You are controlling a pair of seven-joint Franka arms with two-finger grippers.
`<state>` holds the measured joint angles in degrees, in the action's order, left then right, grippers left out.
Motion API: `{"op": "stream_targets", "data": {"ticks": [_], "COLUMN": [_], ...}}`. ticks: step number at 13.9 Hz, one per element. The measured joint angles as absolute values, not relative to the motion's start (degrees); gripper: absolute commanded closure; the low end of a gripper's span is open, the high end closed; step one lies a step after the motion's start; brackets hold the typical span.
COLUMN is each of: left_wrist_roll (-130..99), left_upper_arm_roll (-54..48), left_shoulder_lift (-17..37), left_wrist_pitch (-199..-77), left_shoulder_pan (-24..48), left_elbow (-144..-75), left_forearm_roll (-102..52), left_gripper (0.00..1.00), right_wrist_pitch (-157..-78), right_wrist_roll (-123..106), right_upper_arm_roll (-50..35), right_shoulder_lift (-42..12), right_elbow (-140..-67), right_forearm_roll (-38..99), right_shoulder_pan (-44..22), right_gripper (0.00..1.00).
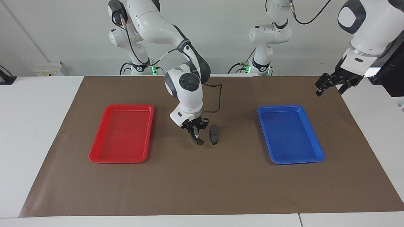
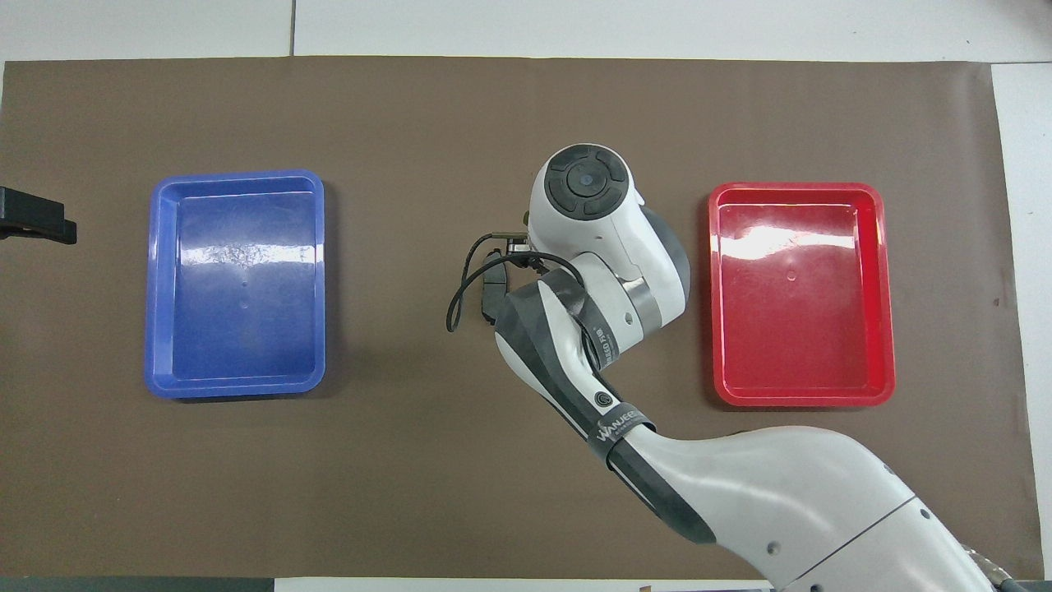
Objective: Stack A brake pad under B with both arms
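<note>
At the frame's centre, A brake pad (image 1: 214, 134) is lying on the tabletop (image 1: 202, 183) just beside B (image 1: 199, 142). The right pincer (image 1: 196, 134) is directly at B, and I cannot tell its grip. At upper right, the left pincer (image 1: 331, 84) is waiting, spread and empty.

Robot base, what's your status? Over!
Left gripper open, waiting above brown mat. Right gripper low beside short dark-grey grooved brake pad on mat. Nothing blocking.
</note>
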<state>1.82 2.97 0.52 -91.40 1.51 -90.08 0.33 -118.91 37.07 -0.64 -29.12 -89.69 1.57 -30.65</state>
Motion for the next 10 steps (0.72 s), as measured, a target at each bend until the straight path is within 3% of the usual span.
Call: {"op": "stream_targets", "data": {"ticks": [10], "left_wrist_roll": [2.65], "left_upper_arm_roll": [2.28], "left_shoulder_lift": [1.43], "left_wrist_pitch": [-87.88], "left_shoulder_pan": [1.71], "left_elbow": [-88.95], "left_forearm_roll": [0.23], "left_gripper": [0.0], "right_wrist_pitch": [-123.09], "right_wrist_roll": [41.18], "right_upper_arm_roll": [-0.63], "right_shoulder_lift": [-34.63], "right_elbow": [-87.23], "right_forearm_roll": [-0.37], "right_shoulder_pan": [-35.2], "right_gripper": [1.0]}}
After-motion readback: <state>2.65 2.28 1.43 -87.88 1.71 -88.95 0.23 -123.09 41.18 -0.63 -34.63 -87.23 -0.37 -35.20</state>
